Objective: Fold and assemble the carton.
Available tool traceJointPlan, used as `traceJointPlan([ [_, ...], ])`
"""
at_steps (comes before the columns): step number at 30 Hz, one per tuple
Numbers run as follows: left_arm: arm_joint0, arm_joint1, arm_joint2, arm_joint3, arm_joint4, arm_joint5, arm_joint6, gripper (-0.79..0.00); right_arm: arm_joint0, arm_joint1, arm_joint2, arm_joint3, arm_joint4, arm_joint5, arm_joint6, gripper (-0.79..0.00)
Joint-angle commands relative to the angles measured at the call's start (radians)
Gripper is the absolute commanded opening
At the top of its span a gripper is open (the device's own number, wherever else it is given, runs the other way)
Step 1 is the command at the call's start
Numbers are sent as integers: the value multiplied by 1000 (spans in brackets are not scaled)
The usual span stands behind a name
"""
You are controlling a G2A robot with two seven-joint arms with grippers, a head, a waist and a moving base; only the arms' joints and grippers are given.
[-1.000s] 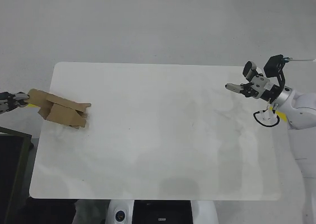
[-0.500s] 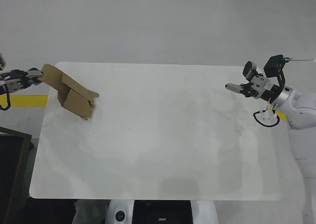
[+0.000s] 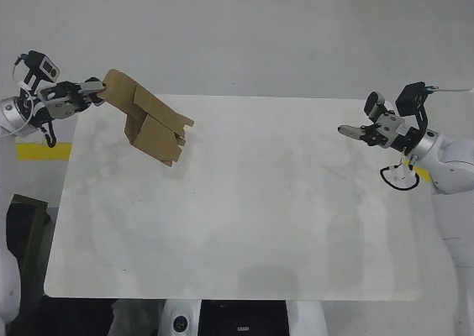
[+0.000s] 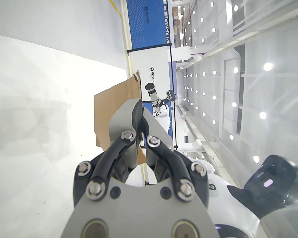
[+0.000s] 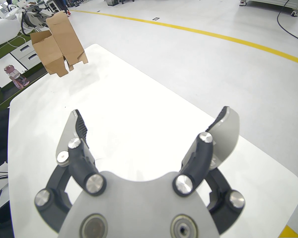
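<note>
**Carton held aloft over the table's far left corner**

The carton is a brown cardboard sleeve, only partly opened out. Its panels are skewed and its short flaps hang loose at the lower end. It hangs tilted in the air over the far left corner of the table, not touching the white top. From the right wrist view the carton shows two side-by-side folded sections, and what is inside them cannot be made out. Off the table's left edge, a pink bottle sits on a dark, green-framed stand.

The left gripper sits just outside the table's far left corner, its arm reaching in from the left. Its claw is pinched narrow on the carton's upper edge. In its own wrist view the left gripper has both pads pressed against a thin sheet of cardboard.

The right gripper hovers above the right part of the table, toward the far side, pointing toward the table's middle. Its claw is spread wide, with bare tabletop between the fingers.
</note>
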Motion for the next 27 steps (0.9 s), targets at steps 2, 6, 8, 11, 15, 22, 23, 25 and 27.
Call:
traceJointPlan([
  [2,-16,-23,60,-38,-27,-2,17,-785,0,0,0,0,0,0,0,0],
  [6,-49,-55,141,-63,-48,-6,16,-785,0,0,0,0,0,0,0,0],
  [8,-62,-71,179,-69,-66,-5,17,-785,0,0,0,0,0,0,0,0],
  [11,-79,-94,231,-77,-87,-9,18,-785,0,0,0,0,0,0,0,0],
  [15,-90,-121,289,-88,-122,-12,8,-785,0,0,0,0,0,0,0,0],
  [22,-41,-147,350,-175,-171,-32,-36,-785,0,0,0,0,0,0,0,0],
  [23,-32,-148,353,-188,-176,-33,-48,-785,0,0,0,0,0,0,0,0],
  [25,-15,-147,354,-212,-178,-40,-68,-785,0,0,0,0,0,0,0,0],
  [27,-2,-145,351,-227,-179,-38,-87,-785,0,0,0,0,0,0,0,0],
])
